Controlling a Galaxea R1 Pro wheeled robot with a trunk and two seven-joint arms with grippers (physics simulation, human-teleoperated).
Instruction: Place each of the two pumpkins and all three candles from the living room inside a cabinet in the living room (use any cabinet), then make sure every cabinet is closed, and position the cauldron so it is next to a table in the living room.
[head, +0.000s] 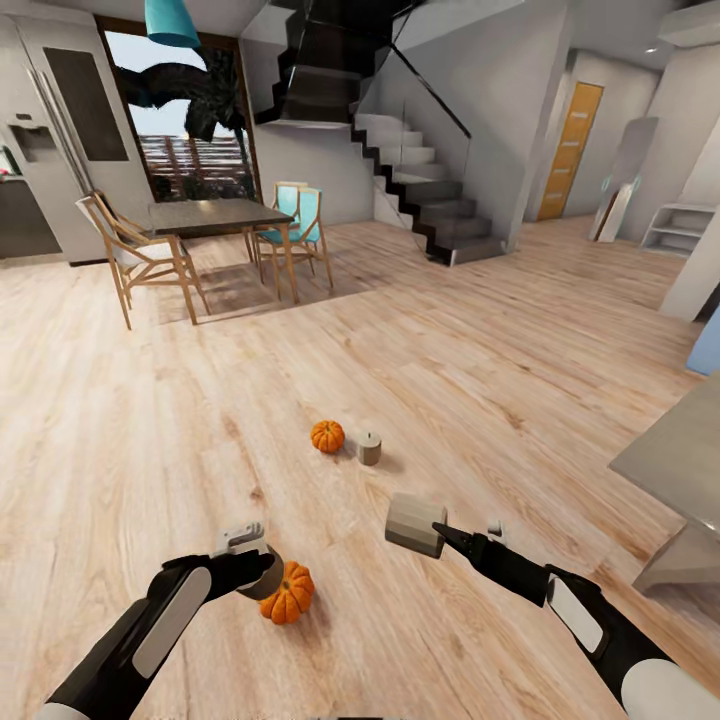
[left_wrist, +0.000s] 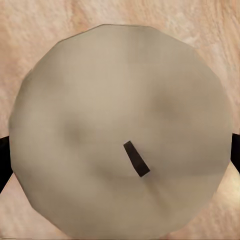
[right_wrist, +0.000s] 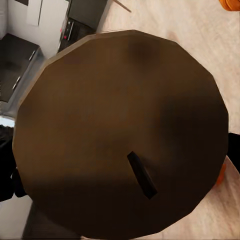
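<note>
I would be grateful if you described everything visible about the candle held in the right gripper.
The candle in the right gripper is a short, stubby beige-grey cylinder, matte and waxy-looking. In the head view it is held above the wooden floor, tipped on its side at the end of the right gripper, with its pale flat end facing left. In the right wrist view its faceted round top looks shaded brown, with a small dark slanted wick; dark fingers show at its edges.

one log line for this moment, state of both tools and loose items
left tool: shut on candle | right tool: shut on second candle | floor: two pumpkins, third candle
</note>
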